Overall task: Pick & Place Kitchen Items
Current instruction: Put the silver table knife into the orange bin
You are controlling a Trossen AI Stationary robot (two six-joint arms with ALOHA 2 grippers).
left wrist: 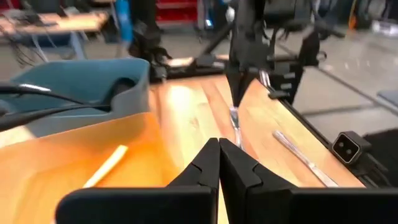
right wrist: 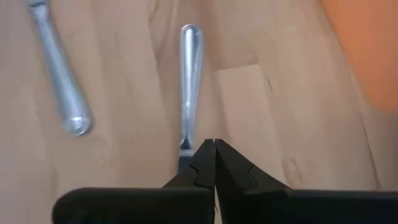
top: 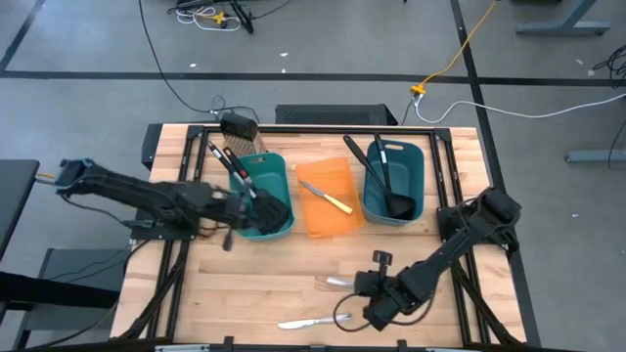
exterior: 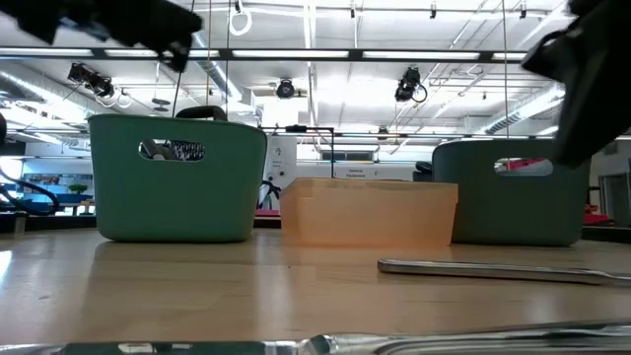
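Observation:
My right gripper (right wrist: pixel 214 144) is shut, low over the near middle of the table (top: pixel 358 285), and points down beside one end of a silver table knife (right wrist: pixel 188 74) that lies flat. A second silver knife (top: pixel 305 321) lies nearer the front edge. My left gripper (left wrist: pixel 219 144) is shut and empty above the near part of the left teal bin (top: pixel 264 186), which holds a black slotted spatula (top: pixel 227 161). A yellow-handled knife (top: pixel 328 196) lies in the orange bin (top: pixel 328 227). Black long-handled utensils (top: pixel 386 181) lie in the right teal bin (top: pixel 419 161). My right gripper points down at the table beside one end of the silver knife (right wrist: pixel 185 142), with its fingers along the knife. That end runs under one finger, so I cannot tell whether the gripper touches it. The knife lies flat on the table.
The three bins stand side by side across the table's far half. A metal grater with a black top (top: pixel 238 127) sits at the far edge behind the left bin. Bare wood lies at the near left (top: pixel 235 293). The table's metal frame runs along its edges.

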